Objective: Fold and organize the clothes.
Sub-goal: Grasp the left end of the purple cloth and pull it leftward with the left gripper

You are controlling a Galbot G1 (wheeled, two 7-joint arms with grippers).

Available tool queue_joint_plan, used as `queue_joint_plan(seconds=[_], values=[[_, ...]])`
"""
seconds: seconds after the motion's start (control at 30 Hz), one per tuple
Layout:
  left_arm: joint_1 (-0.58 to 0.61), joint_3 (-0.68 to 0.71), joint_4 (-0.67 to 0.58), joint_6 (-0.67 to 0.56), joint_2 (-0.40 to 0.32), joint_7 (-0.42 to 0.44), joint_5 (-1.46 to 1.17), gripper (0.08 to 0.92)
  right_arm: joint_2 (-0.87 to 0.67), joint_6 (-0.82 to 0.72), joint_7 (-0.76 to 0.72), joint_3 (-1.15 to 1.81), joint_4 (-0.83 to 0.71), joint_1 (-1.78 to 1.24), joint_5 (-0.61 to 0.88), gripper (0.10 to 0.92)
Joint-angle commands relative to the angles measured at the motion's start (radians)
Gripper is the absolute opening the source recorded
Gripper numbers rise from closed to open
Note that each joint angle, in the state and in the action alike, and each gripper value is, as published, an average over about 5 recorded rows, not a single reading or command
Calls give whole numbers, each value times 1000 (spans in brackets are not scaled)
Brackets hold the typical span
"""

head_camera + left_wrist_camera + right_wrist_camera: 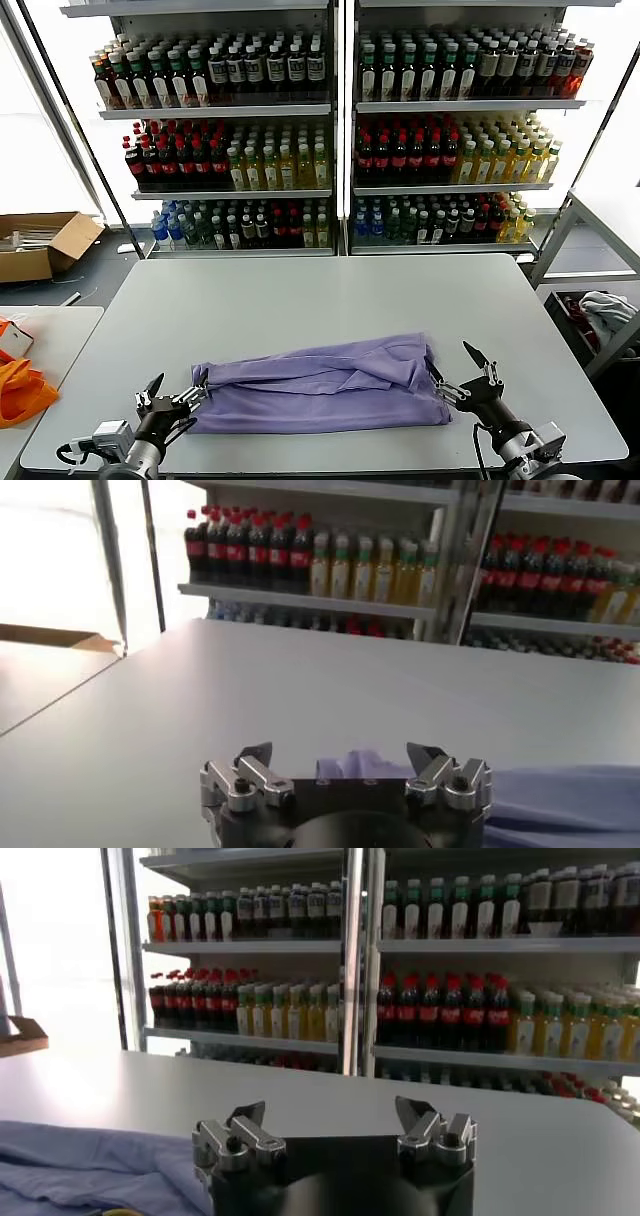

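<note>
Containers first: an open cardboard box [40, 245] is sitting on the floor at far left w/ pale items inside, contents not identifiable; a dark bin [578, 318] beside the table's right edge is holding a white cloth [608, 308]. Shelving units [340, 110] at the back are carrying rows of bottles [230, 155] w/ red, green, yellow and dark caps; labels are showing but no writing is legible, so no brand noted. Lavender T-shirt [325, 385] is lying folded into a long band across the near part of the grey table [320, 300], creased, w/ no print showing on the visible side. My left gripper [172, 397] is sitting at the shirt's left end, jaws spread apart, holding nothing; the left wrist view is showing both fingers [252, 763] wide w/ purple fabric [560, 795] lying just behind them. My right gripper [463, 376] is at the shirt's right end, jaws likewise parted and gripping nothing; the right wrist view is showing the cloth [90, 1163] lying beside it. An orange fabric item [20, 390] is resting on a second table [50, 335] to my left, well apart from the shirt. Room: bright windows are flanking the shelves and the floor is looking dark grey.
</note>
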Motion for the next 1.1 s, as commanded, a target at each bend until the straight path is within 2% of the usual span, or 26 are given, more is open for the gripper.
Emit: queue_joint_plan(seconds=[0.03,0.23,0.33,0.43,0.7,0.8,0.97,1.1], values=[[-34,114,71,15,-101,-234,-48,822,29,59,2,25,2,-49,-20,823],[-46,129,129,17,-102,-187,-47,823,10,20,11,48,25,-50,100,823],[-41,138,145,9,-94,-161,-40,822,0,19,10,61,29,-50,106,823],[-30,151,148,-4,-90,-151,-27,782,-4,19,10,65,33,-47,106,823],[-36,167,178,-58,-80,-122,3,551,-8,8,12,55,38,-23,107,823],[-38,154,187,-84,-60,-80,0,464,-12,2,12,50,45,-15,107,823],[-12,77,192,-138,41,55,-21,325,-30,-5,12,48,56,-10,116,823],[-4,-74,191,-165,122,112,-106,204,-39,-11,14,47,66,-8,119,823]])
